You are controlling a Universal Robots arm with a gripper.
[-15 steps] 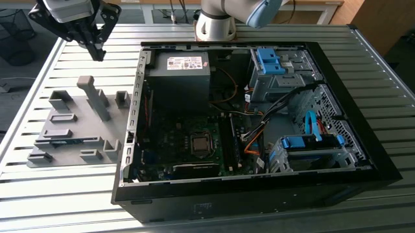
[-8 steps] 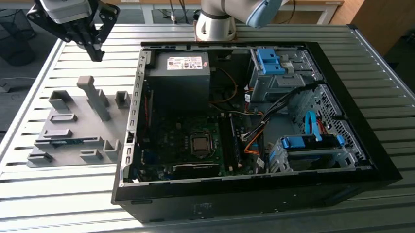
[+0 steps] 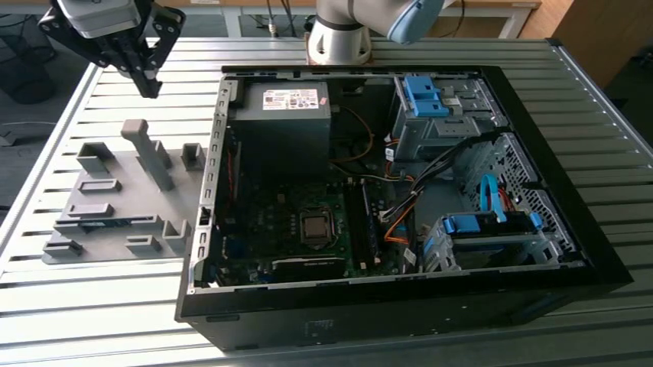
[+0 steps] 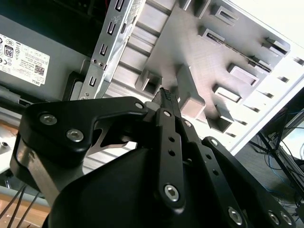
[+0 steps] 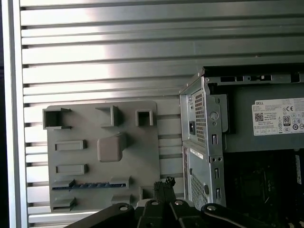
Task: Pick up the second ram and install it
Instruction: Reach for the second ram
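Well apart from the pincer [image 3: 151,92], second ram [image 5: 88,186] rests in holder [image 5: 85,118].

An open black computer case [image 3: 408,325] lies on the slatted table [image 3: 102,321] — grey power supply [image 3: 281,122], motherboard [image 3: 306,229] and blue drive-bay clips [image 3: 420,95] inside. A grey holder plate [image 3: 112,222] lies beside it, nearer the table's edge on the exterior view's left.

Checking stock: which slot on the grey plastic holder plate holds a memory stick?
The longest slot, with the slim blue circuit-board stick lying along it; the grey plate's other holders show only grey.
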